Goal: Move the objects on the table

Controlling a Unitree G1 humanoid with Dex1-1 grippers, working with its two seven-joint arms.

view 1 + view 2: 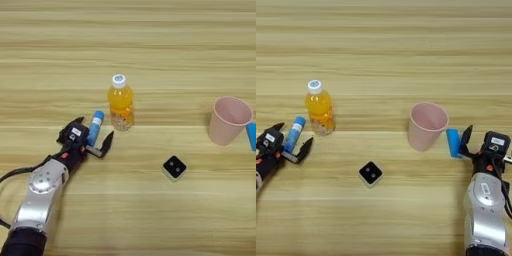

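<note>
Left gripper (pixel 93 136) at 8 o'clock, fingers spread around glue stick (pixel 95 127), right gripper (pixel 463 142) at 4 o'clock, fingers parted beside blue bar (pixel 454 142), cup (pixel 427 125) just left of bar.

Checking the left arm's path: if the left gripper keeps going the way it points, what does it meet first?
Probably the blue glue-stick tube, already lying between the left gripper's open black fingers. Beyond it stands the small orange-drink bottle with white cap, slightly right of that line; depth is unclear.

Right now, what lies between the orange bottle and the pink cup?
Bare table between the orange bottle and pink cup in both views; the black cube sits nearer the robot.
</note>
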